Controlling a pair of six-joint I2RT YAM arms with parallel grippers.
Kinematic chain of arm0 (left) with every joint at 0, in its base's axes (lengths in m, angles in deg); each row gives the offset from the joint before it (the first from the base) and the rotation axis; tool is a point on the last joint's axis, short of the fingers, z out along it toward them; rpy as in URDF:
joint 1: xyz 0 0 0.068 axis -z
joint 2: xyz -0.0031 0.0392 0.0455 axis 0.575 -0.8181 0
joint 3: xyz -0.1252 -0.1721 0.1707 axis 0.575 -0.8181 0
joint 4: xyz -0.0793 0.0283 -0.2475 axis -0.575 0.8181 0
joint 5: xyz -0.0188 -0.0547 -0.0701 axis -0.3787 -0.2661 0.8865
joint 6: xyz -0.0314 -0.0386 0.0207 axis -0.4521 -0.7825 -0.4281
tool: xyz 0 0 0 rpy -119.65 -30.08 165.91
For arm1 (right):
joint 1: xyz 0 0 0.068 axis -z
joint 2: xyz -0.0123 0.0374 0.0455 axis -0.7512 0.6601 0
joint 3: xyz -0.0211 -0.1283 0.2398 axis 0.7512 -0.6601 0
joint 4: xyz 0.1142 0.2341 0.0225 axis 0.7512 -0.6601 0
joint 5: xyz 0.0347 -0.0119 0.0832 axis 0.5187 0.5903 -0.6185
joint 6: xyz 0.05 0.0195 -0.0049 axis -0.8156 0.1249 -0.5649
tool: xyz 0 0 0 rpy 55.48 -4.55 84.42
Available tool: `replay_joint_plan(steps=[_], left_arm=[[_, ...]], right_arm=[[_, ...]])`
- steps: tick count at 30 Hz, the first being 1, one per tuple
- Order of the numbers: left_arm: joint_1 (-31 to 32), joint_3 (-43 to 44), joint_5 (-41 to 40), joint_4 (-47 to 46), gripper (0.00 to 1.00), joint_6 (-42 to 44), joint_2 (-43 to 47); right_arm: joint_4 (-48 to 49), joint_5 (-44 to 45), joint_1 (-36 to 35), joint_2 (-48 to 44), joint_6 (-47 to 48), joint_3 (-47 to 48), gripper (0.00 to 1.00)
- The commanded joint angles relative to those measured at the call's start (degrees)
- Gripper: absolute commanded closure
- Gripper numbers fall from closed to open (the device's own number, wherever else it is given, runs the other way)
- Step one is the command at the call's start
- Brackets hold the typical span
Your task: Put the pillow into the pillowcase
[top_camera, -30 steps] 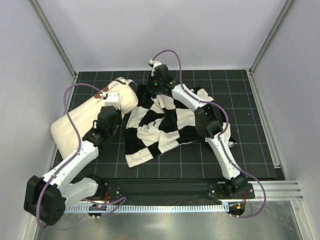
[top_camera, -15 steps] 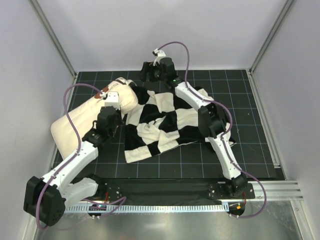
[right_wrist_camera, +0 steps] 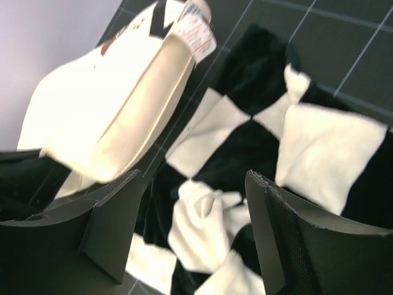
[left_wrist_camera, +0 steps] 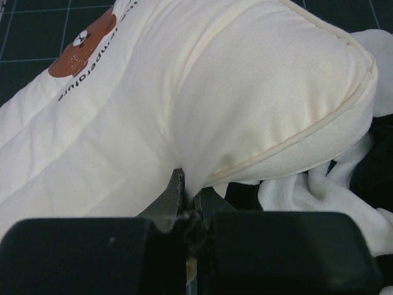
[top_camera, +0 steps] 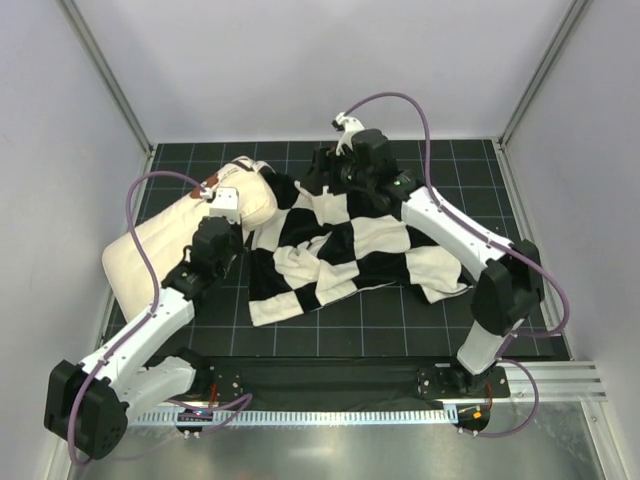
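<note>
Judged from how things lie, the task is barely begun. The pillow [top_camera: 170, 245] lies wholly outside the pillowcase [top_camera: 340, 250]. It sits at the left of the top view, tilted toward the upper middle, and its far corner meets the crumpled left edge of the checked cloth. The pillowcase is spread in a rumpled heap at the centre of the table [top_camera: 400, 325], with folds of white lining turned up. I cannot tell where its opening is.

The left tool [left_wrist_camera: 189, 189] is closed and pinches a fold of the pillow's cover near that corner, so the cushion is in hand. The right tool [right_wrist_camera: 191, 178] stands open with nothing between its fingers. It hangs above the upper part of the pillowcase, near the pillow's corner.

The mouth of the case has yet to be found and held open. The pillow then has to be fed in and the cover drawn over its full length.

A brown bear-face mark [left_wrist_camera: 83, 44] is printed near one edge of the pillow. A line of brown lettering beside it runs at a slant, and it appears to read "temperature". A small sewn tag [right_wrist_camera: 198, 26] at the pillow's corner carries red print, which is too blurred to read. No writing shows on the pillowcase.
</note>
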Motion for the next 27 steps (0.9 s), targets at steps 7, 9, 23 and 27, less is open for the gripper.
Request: replay_joint_plan(steps=[7,9,23,27], left_arm=[[0.5,-2.7,6.7,-8.0,1.00,-1.7,4.3],[0.5,-3.0,7.7,-8.2,1.00,-2.0,4.7],[0.8,-6.5,10.9,-13.9,1.00,1.9,5.5],[0.8,-9.2,13.2,-20.9,1.00,6.4,4.9]], right_arm=[[-9.2,13.8,-5.7,-5.0,-3.5,-14.3,0.31],[-9.0,14.9,-5.7,-3.4,-3.6,-15.7,0.32],[-16.8,28.4,-5.9,13.3,-1.0,-1.5,0.31],[-18.3,30.5,-6.0,16.1,-0.8,2.1,0.49]])
